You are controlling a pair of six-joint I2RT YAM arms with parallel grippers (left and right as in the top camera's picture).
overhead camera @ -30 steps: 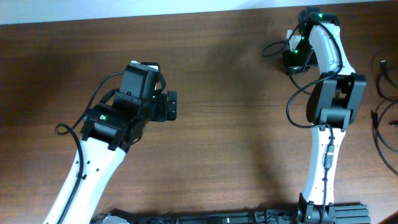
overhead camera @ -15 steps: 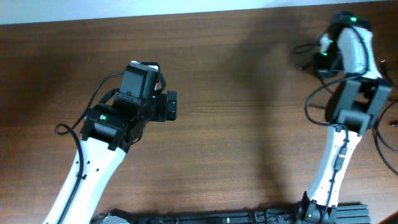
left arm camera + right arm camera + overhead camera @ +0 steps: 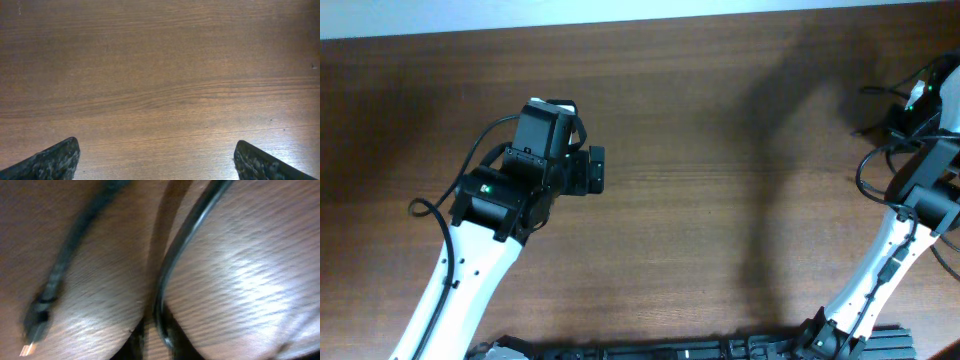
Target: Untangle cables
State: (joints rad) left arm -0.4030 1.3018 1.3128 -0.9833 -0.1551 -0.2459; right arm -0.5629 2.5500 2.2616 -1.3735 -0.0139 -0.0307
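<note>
The table (image 3: 700, 120) is brown wood, and I place everything by it; my left arm (image 3: 470, 260) reaches from the table's near edge over its left half, and my right arm (image 3: 895, 250) leans out to the table's far right edge. My left pincer (image 3: 157, 162) hangs over bare wood of the table's left half; its two fingers stand wide apart with nothing between them, so it takes no part in this step. My right pincer (image 3: 905, 110) is low over the table's right edge; its fingers are nearly together, with a cord between them.

The cables (image 3: 175, 265) lie at that right edge of the table, directly under this pincer; one of them curves across the wood very near the lens and is blurred; a thinner cord (image 3: 60, 275) beside it ends in a small plug (image 3: 36, 319) with a gold tip.

I judge that the step is to bring the cord I have caught over to the others at the right edge. To do this well I should hold one cord only; keep my fingers closed gently; draw it toward the table's right edge; stop if the other cords begin to follow.
</note>
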